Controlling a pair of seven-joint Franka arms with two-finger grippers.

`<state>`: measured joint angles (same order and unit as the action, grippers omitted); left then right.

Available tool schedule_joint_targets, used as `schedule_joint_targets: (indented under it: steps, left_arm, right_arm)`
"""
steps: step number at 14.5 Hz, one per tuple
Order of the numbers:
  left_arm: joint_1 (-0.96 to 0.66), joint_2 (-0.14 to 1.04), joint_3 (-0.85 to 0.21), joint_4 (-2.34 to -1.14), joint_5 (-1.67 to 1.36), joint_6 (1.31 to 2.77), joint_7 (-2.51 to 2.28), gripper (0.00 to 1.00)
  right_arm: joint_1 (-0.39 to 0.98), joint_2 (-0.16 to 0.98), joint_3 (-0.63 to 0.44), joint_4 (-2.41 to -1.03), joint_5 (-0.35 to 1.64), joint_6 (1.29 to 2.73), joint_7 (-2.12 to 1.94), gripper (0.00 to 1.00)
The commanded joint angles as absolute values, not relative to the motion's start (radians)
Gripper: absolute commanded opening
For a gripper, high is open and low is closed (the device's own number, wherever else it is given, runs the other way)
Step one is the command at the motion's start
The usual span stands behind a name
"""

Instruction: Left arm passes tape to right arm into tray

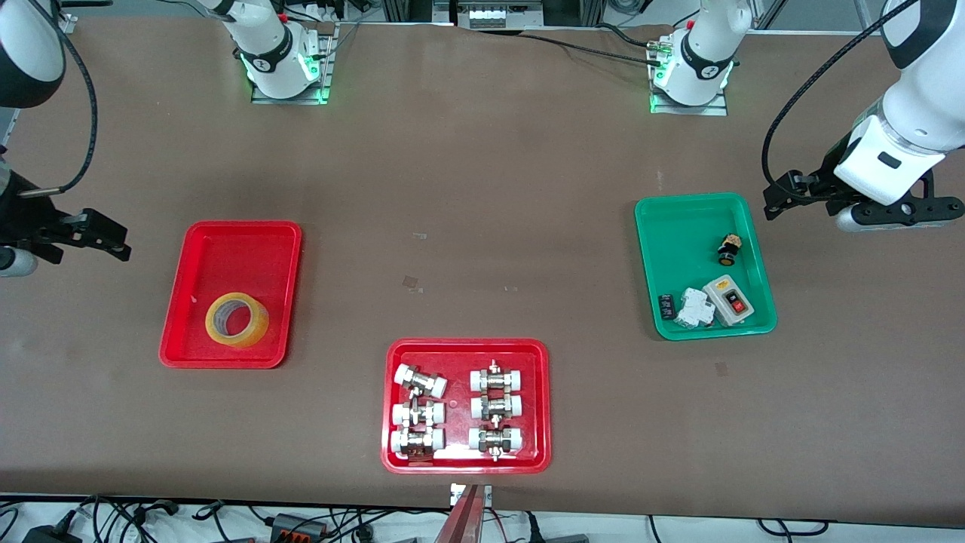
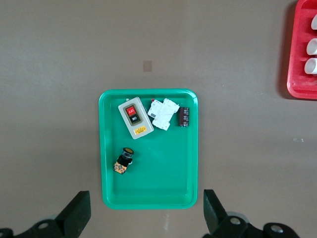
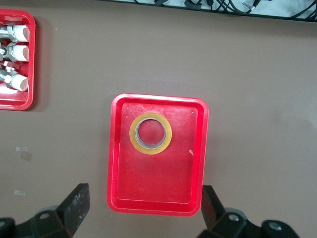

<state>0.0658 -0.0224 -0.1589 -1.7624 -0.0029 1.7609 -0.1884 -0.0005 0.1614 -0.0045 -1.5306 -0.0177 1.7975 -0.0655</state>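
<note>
The tape (image 1: 237, 320) is seen lying flat in the red tray (image 1: 226, 245), toward its front edge. The right gripper (image 3: 143, 210) is held wide and empty above that tray, and the left gripper (image 2: 146, 213) equally wide over the green tray (image 2: 148, 196). Little can go wrong now, unless a descending finger were to nudge the roll out.

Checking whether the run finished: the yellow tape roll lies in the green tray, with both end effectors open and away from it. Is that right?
Not quite. The tape lies in the red tray, not the green tray, as the front and right wrist views show. The left end effector and right end effector are indeed open and away from it.
</note>
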Motion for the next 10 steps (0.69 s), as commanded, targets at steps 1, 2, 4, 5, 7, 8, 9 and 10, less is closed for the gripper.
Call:
schedule_joint_targets:
  steps: [1, 2, 4, 5, 7, 8, 9, 10]
  left_arm:
    - [0.066, -0.04, -0.158, -1.779, -0.017, 1.772, -0.166, 1.0]
    - [0.066, -0.04, -0.158, -1.779, -0.017, 1.772, -0.167, 1.0]
    - [0.066, -0.04, -0.158, -1.779, -0.017, 1.772, -0.166, 1.0]
    - [0.066, -0.04, -0.158, -1.779, -0.017, 1.772, -0.167, 1.0]
    - [0.066, -0.04, -0.158, -1.779, -0.017, 1.772, -0.167, 1.0]
    - [0.066, -0.04, -0.158, -1.779, -0.017, 1.772, -0.167, 1.0]
    - [0.066, -0.04, -0.158, -1.779, -0.017, 1.772, -0.166, 1.0]
    - [0.066, -0.04, -0.158, -1.779, -0.017, 1.772, -0.166, 1.0]
  right_arm:
    - [-0.015, 0.012, 0.012, -1.73, -0.029, 1.873, -0.083, 1.0]
    - [-0.017, -0.004, 0.012, -1.742, -0.026, 1.858, -0.083, 1.0]
    - [-0.017, -0.018, 0.011, -1.746, -0.026, 1.824, -0.083, 1.0]
    - [-0.018, -0.021, 0.009, -1.746, -0.023, 1.794, -0.083, 1.0]
    - [-0.021, -0.021, 0.005, -1.743, -0.017, 1.784, -0.08, 1.0]
    - [-0.02, -0.021, 0.006, -1.743, -0.017, 1.779, -0.08, 1.0]
    - [-0.017, -0.02, 0.006, -1.741, -0.017, 1.779, -0.08, 1.0]
    - [-0.018, -0.023, 0.008, -1.74, -0.017, 1.779, -0.081, 1.0]
